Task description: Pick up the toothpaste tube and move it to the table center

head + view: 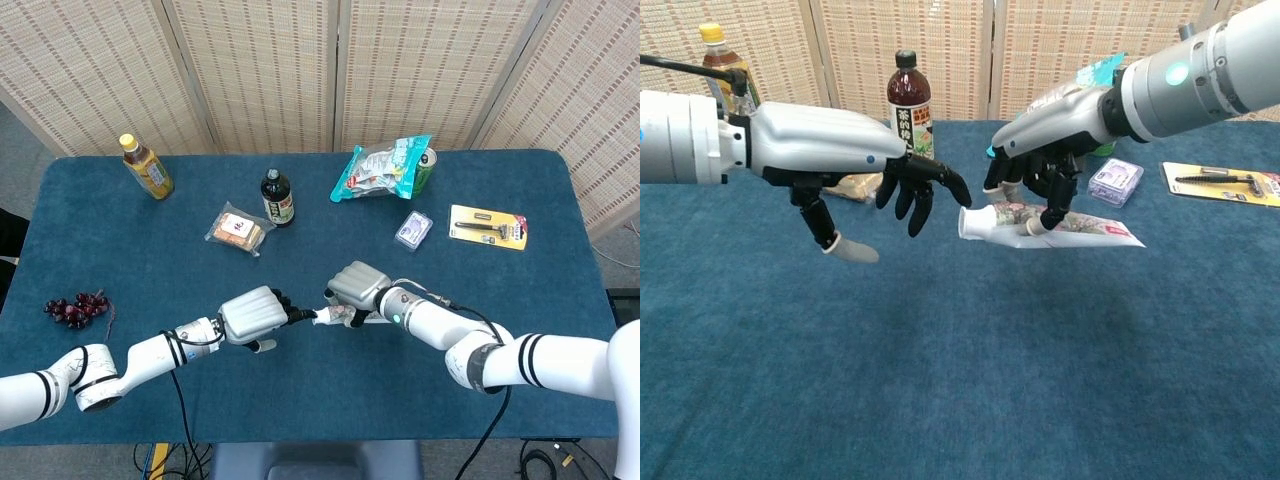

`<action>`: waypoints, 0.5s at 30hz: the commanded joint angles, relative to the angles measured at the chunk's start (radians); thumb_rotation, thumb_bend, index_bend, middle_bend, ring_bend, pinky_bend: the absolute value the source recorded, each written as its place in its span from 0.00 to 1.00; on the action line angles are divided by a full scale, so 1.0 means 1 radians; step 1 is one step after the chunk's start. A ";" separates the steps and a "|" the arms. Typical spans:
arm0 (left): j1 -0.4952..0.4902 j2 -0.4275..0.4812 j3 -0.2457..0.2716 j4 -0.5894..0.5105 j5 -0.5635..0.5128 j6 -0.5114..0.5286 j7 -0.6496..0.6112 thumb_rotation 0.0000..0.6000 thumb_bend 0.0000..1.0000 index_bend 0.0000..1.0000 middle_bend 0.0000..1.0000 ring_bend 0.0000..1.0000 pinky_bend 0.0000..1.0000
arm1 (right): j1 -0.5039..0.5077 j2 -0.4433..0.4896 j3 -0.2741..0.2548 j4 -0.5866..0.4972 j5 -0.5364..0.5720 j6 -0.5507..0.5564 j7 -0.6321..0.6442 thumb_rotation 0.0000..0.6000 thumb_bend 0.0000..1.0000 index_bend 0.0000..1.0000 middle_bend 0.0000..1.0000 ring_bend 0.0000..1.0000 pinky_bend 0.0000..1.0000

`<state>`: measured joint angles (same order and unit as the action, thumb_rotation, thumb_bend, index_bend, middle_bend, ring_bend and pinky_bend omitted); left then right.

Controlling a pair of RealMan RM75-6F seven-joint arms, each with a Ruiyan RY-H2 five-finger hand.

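The right hand (1040,195) grips the toothpaste tube (1050,225), lifted above the surface (300,400) near its middle, while the left hand (855,160), fingers spread and empty, should approach the cap end slowly.

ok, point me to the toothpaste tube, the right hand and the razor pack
toothpaste tube (1080,229): chest view, printed body.
right hand (1045,160): chest view, back of the hand.
razor pack (488,227): head view, middle of the yellow card.
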<state>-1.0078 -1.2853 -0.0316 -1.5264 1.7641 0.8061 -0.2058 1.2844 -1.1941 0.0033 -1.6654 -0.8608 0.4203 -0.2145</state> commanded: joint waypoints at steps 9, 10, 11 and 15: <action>-0.018 -0.011 0.012 0.004 -0.034 -0.023 0.053 1.00 0.27 0.13 0.40 0.37 0.41 | 0.018 -0.019 -0.015 0.013 0.006 0.009 0.012 1.00 1.00 0.91 0.80 0.70 0.62; -0.019 -0.011 0.012 0.003 -0.037 -0.024 0.056 1.00 0.27 0.13 0.40 0.37 0.41 | 0.018 -0.021 -0.016 0.015 0.005 0.010 0.013 1.00 1.00 0.92 0.80 0.70 0.62; -0.019 -0.011 0.013 0.003 -0.039 -0.025 0.059 1.00 0.27 0.13 0.40 0.37 0.41 | 0.018 -0.022 -0.016 0.017 0.004 0.011 0.013 1.00 1.00 0.92 0.81 0.70 0.62; -0.022 -0.012 0.015 0.000 -0.045 -0.025 0.070 1.00 0.27 0.15 0.41 0.37 0.41 | 0.017 -0.026 -0.017 0.023 0.001 0.013 0.020 1.00 1.00 0.93 0.81 0.71 0.62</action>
<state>-1.0289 -1.2968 -0.0171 -1.5251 1.7205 0.7810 -0.1366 1.3020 -1.2191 -0.0139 -1.6440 -0.8588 0.4326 -0.1957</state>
